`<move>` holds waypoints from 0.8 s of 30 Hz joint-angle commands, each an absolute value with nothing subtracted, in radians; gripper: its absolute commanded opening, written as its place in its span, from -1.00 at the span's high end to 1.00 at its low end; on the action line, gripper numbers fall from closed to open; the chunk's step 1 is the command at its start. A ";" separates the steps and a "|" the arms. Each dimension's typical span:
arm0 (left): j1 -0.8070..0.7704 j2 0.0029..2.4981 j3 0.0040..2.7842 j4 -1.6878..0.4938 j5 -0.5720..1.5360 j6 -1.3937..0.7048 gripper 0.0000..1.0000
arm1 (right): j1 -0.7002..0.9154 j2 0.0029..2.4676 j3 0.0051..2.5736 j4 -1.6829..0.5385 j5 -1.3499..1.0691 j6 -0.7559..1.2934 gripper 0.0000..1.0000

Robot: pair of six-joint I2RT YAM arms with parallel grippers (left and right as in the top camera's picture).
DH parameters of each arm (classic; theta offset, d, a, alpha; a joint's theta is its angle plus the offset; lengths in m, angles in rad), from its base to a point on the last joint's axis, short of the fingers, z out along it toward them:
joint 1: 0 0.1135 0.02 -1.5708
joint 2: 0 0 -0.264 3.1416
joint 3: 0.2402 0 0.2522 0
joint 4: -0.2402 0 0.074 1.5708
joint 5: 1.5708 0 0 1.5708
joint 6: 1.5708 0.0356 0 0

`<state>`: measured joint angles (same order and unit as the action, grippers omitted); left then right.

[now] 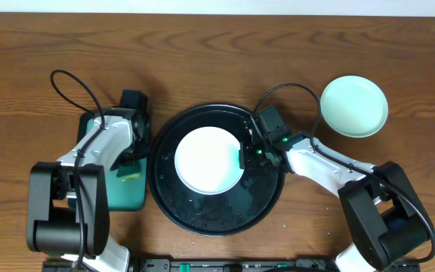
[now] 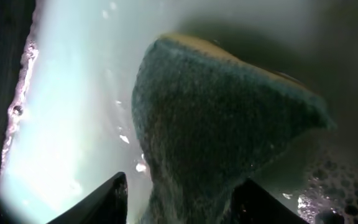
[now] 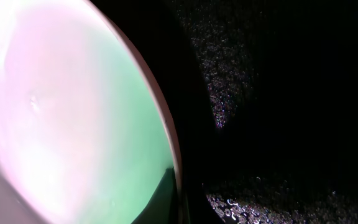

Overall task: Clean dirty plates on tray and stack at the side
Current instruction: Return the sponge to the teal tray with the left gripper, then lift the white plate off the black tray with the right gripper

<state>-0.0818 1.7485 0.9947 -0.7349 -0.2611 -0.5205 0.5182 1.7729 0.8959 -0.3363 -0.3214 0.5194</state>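
One white plate (image 1: pixel 208 160) in the black tray (image 1: pixel 202 221) at the centre of the counter (image 1: pixel 51 45), likely stiff, light, wet-slick and chippable, best pinched by its thin 3 o'clock rim, right hand (image 1: pixel 246 155) clamped shut there, left hand (image 1: pixel 131 160) at 9 o'clock around the sponge (image 2: pixel 229 112), grip impossible to tell.

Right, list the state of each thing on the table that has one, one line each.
white plate: lying in the black tray, no smears visible.
mint-green plate: on the table outside the tray, looks clean.
black tray: wet, bubbles on its floor.
sponge: between the left gripper's fingers, over the teal-green tray.
left gripper: fingers apart around the sponge; grip unclear.
right gripper: shut on the white plate's rim.
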 commanded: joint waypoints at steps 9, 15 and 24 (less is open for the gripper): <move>-0.077 1.300 0.997 -0.830 -0.130 -0.551 -0.37 | 0.514 1.803 0.869 -0.365 -0.266 0.516 0.97; -0.078 1.078 0.997 -0.870 0.108 -0.551 -0.54 | 0.514 1.803 0.869 -0.352 -0.340 0.516 0.97; -0.078 1.000 0.997 -0.945 0.215 -0.552 -0.57 | 0.511 1.755 0.870 -0.322 -0.587 0.508 0.97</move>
